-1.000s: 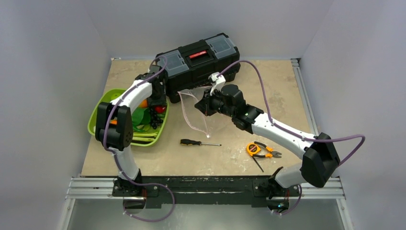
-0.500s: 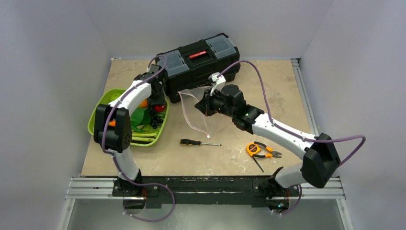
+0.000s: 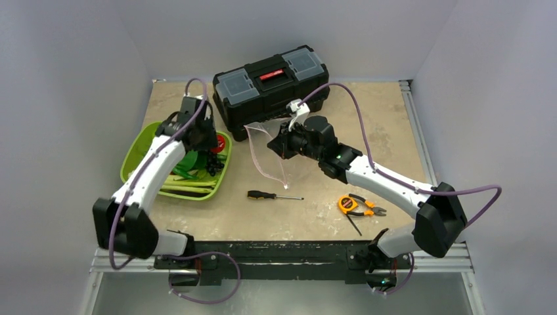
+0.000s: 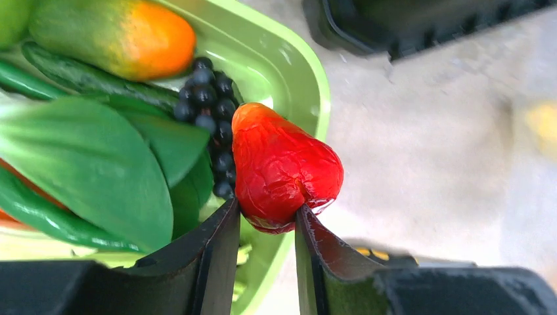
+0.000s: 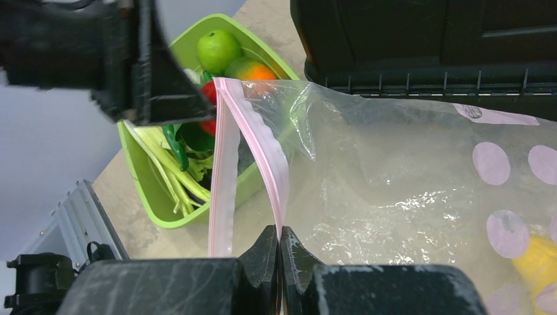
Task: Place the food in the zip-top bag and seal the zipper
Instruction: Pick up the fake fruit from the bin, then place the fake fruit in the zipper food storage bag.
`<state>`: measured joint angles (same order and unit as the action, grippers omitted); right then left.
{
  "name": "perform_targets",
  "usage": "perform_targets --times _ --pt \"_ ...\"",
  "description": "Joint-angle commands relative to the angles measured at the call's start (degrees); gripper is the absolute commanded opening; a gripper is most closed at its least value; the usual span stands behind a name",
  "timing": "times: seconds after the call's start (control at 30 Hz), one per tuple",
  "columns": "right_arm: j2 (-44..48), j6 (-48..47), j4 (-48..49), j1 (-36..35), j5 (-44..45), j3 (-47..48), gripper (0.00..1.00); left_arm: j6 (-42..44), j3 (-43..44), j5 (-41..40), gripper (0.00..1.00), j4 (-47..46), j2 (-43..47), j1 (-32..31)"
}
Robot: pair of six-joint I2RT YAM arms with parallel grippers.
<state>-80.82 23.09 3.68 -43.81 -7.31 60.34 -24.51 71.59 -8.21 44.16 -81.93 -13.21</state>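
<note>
- The red toy fruit is glossy, wrinkle-skinned and bell-shaped. The left gripper pinches it, one black finger pressing on each side of its lower end. It is held above the corner of the lime-green tray nearest the toolbox.
- Below it in the tray are black grapes, a cluster of small shiny beads. Beside them lie a broad smooth leaf and an oval fruit that shades from green to orange.
- The right wrist view also shows a round green apple and thin pale stalks in the tray.
- The zip-top bag is clear, floppy, crinkled film printed with pale purple dots. It stands between the tray and the right arm, just in front of the toolbox.
- The zipper is a thin pinkish strip. Its two halves join at the top and spread apart lower down, so the mouth gapes toward the tray.
- The right gripper has its fingers pressed tight together on the lower end of one zipper half.
- The toolbox is hard black plastic with two clear-lidded compartments and a red centre piece.
- A black-handled screwdriver with a thin metal shaft lies nearer the arm bases on the mottled beige table. Orange-handled pliers lie to its right.
</note>
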Motion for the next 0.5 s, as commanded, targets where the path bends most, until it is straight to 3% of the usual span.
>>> perform_targets --times 0.0,0.1,0.3,0.47 --pt "0.4 -0.5 1.6 0.3 -0.9 1.1 0.00 1.9 -8.0 7.8 0.00 -5.5 14.2 -0.1" --pt "-0.1 -0.4 1.6 0.3 -0.8 1.3 0.00 3.3 -13.6 15.3 0.00 -10.4 23.5 -0.1" --pt "-1.1 -0.2 1.5 0.2 -1.2 2.1 0.00 1.1 -18.2 40.7 0.00 -19.9 35.0 -0.3" --pt "-1.2 0.1 1.6 0.2 -1.4 2.2 0.00 -6.2 -20.8 45.3 0.00 -31.0 37.9 -7.5"
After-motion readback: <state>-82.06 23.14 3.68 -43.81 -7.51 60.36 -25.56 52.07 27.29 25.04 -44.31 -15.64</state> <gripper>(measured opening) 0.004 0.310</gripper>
